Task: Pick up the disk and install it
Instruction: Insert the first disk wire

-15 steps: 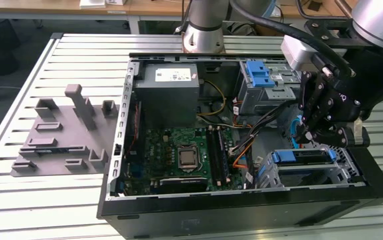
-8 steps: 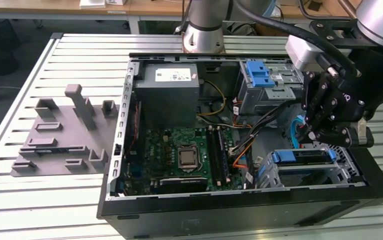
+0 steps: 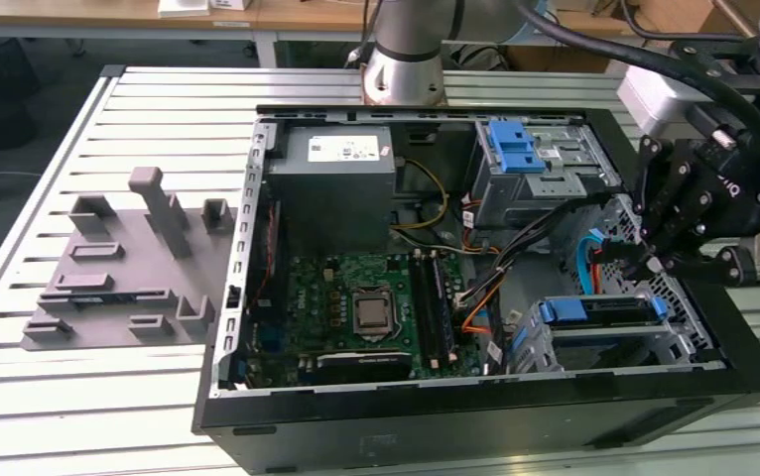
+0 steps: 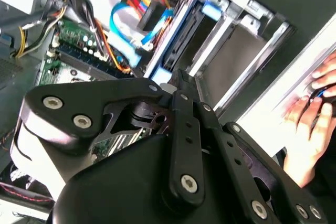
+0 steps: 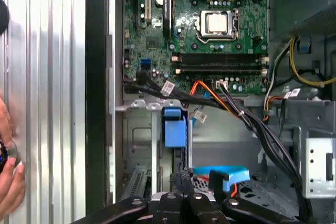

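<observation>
The disk [image 3: 601,310] stands on edge in the drive cage at the front right corner of the open computer case [image 3: 486,416], its blue carrier frame facing up. In the first wrist view the disk's blue tab [image 5: 175,126] shows in the cage slot, and in the second wrist view its blue edge [image 4: 210,9] shows. My black gripper [image 3: 645,260] hovers just above the cage, on the exterior view's right. Its fingers look shut with nothing between them, the tips [image 4: 176,77] close to the disk's end.
A grey power supply box [image 3: 340,159], a green motherboard [image 3: 367,307] and loose cables [image 3: 578,263] lie inside the case. A blue clip [image 3: 513,149] sits in the upper bay. A grey fixture [image 3: 129,268] stands on the slatted table [image 3: 89,397]. A person's hand [image 4: 310,124] is beside the case.
</observation>
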`<action>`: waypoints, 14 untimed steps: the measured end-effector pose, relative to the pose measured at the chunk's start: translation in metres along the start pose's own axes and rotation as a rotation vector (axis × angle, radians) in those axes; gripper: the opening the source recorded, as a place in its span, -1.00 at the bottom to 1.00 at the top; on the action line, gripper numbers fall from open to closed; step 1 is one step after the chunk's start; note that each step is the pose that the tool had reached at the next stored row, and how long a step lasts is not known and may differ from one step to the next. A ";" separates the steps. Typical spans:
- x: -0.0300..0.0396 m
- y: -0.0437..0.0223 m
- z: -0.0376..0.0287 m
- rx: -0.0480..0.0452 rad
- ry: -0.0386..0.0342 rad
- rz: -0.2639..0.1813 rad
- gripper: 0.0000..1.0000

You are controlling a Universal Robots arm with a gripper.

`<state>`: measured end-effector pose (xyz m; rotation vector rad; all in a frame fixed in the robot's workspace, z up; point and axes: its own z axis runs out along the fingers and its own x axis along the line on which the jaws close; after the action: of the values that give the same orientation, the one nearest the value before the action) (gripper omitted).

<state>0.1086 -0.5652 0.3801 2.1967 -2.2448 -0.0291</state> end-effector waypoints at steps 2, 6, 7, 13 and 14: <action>-0.0015 -0.0038 0.0002 -0.0002 0.0002 0.000 -0.79; -0.0049 -0.0086 0.0006 -0.0001 0.0001 0.000 -0.79; -0.0058 -0.0100 0.0006 -0.0001 0.0001 0.000 -0.79; -0.0117 -0.0144 0.0007 -0.0001 0.0001 0.001 -0.79; -0.0132 -0.0145 0.0008 -0.0001 0.0001 0.001 -0.79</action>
<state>0.1234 -0.5523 0.3792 2.1950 -2.2464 -0.0291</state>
